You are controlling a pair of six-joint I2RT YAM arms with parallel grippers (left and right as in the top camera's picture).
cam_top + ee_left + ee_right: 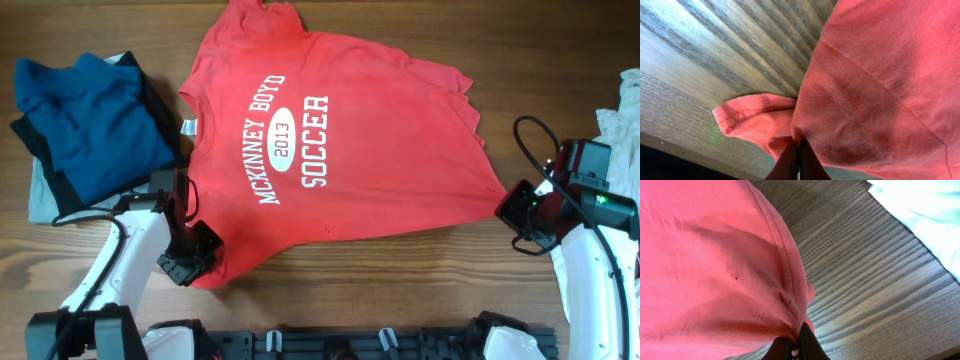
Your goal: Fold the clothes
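Observation:
A red T-shirt with white "McKinney Boyd 2013 Soccer" lettering lies spread flat across the middle of the table, collar to the left. My left gripper is shut on the shirt's near left sleeve corner; in the left wrist view the red cloth bunches into the closed fingertips. My right gripper is shut on the shirt's hem at its near right corner, and the right wrist view shows the stitched hem pinched between the fingers.
A stack of folded clothes, blue on top over black and grey, sits at the left. A white garment lies at the right edge, also pale cloth in the right wrist view. Bare wood table runs along the front.

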